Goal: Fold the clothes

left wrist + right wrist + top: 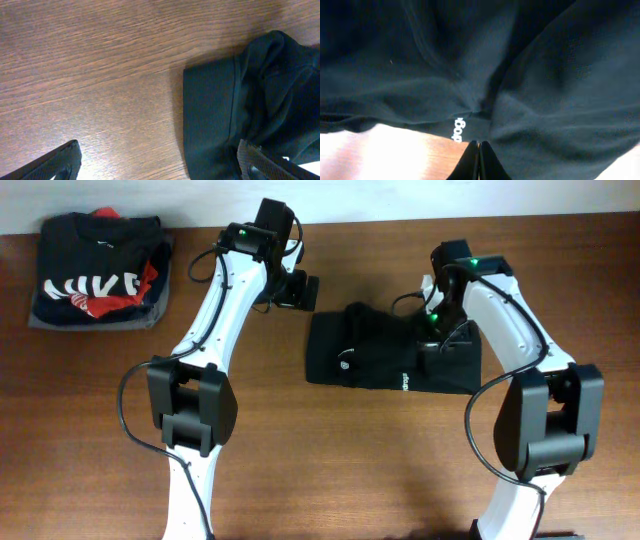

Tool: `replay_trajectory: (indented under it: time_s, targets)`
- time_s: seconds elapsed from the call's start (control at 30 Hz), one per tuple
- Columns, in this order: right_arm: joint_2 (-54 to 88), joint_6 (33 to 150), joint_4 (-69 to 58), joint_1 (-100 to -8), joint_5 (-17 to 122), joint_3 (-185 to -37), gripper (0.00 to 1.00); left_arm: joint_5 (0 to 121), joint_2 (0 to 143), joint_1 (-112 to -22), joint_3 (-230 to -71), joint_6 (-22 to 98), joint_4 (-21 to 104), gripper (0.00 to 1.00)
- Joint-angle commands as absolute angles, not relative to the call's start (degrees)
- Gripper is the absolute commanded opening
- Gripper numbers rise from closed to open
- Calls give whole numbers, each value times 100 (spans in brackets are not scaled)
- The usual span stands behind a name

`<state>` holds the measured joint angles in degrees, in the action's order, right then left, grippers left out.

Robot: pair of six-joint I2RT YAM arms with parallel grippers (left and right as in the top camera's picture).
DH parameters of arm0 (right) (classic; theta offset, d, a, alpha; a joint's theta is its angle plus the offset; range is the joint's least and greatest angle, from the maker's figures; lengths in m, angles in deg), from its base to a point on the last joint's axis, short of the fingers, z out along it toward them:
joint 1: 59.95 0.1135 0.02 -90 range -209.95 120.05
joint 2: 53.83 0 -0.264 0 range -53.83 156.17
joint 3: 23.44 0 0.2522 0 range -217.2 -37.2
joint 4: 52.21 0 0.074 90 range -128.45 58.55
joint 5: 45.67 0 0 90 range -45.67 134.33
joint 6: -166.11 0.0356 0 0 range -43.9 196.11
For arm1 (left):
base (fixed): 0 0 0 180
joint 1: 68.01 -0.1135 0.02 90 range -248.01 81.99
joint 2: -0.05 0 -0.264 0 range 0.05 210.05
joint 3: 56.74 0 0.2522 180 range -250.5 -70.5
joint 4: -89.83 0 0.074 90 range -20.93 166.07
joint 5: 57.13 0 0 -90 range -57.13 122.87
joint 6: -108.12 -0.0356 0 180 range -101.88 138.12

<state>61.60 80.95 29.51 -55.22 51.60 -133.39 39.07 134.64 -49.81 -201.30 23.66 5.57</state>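
Overhead view: a black garment [385, 360] lies mid-worktop [300, 470], already gathered into a rough rectangle with a rumpled upper edge. The left hand [297, 288] hovers just beyond its far left corner. The right hand [436, 332] hovers above its right part. Well apart at the far left corner lies a folded black top [95, 270] with big white letters.

Left wrist view: the left hand [157, 152] is spread wide and holds nothing, with bare wood below it. The garment's [225, 100] hemmed corner lies just beside one finger [265, 162].

Right wrist view: the right hand [479, 160] is pressed together above the garment's [530, 75] edge, beside a tiny white logo [458, 129]. Creases run in towards the tips, but it is not pinching cloth.

By my reading, a later fold is in hand. The next move calls for gripping the edge and carrying it over evenly. The left hand should first close on the near corner so the cloth does not drag.
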Motion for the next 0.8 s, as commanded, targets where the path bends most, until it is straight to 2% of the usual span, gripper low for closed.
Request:
replay_trajectory:
  time_s: [0.0, 0.17, 0.37, 0.77]
  targets:
    - [6034, 8412, 2953, -5850, 5208, -13771, 4, 3907, 13538, -5016, -20108, 2272, 548, 99]
    - [6036, 8405, 2925, -6372, 5208, -13913, 8, 3909, 13538, -5016, -20108, 2272, 548, 99]
    - [6169, 8390, 2770, -6846, 5538, -13852, 6, 3909, 13538, -5016, -20108, 2272, 553, 99]
    - [7015, 8416, 2173, -6706, 6515, -13837, 4, 3909, 13538, -5016, -20108, 2272, 548, 99]
